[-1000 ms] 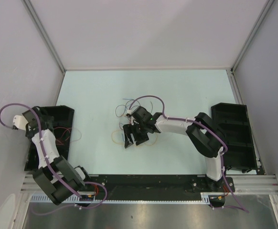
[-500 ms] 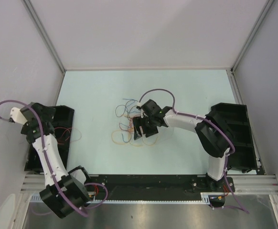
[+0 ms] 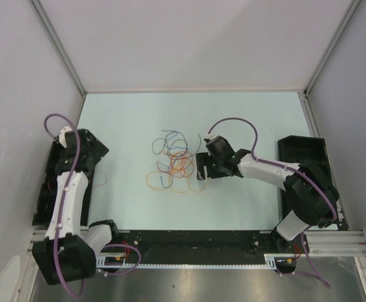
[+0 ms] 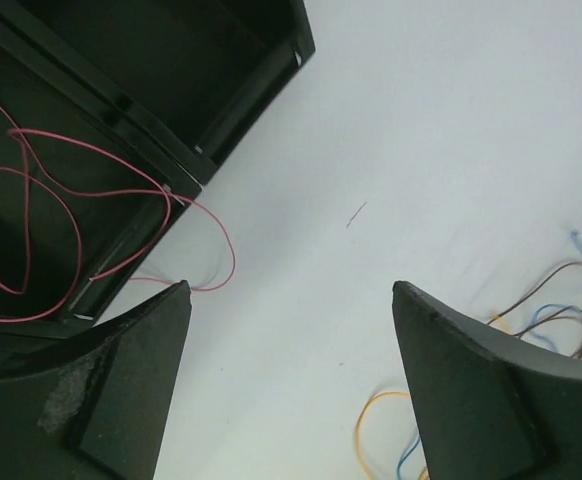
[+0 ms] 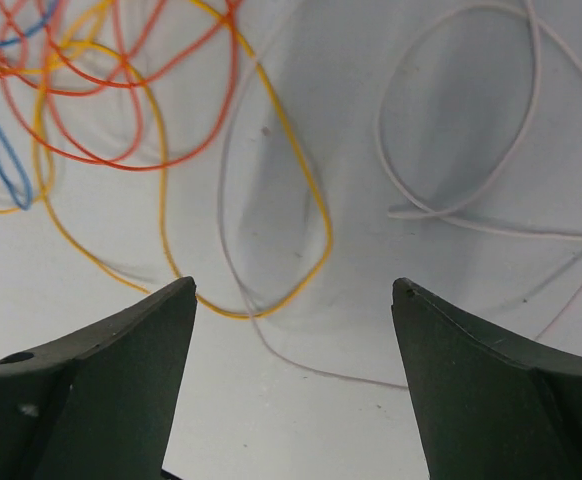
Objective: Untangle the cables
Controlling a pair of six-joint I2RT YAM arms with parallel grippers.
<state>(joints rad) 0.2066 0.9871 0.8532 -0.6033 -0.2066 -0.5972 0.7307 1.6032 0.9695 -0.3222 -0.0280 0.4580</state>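
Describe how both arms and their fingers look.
Both have white links and black joints: left arm, right arm. A thin purple hose runs along each. The fingers are broad, matte black wedges, slightly scuffed.

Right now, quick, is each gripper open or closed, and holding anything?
Left gripper: open, holding nothing.
Right gripper: open, holding nothing, over the cables.

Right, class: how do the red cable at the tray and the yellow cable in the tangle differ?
The red cable lies mostly in the black tray, the yellow cable on the table. The red cable is alone; the yellow cable crosses the orange cable and the blue cable. Both are thin, curly.
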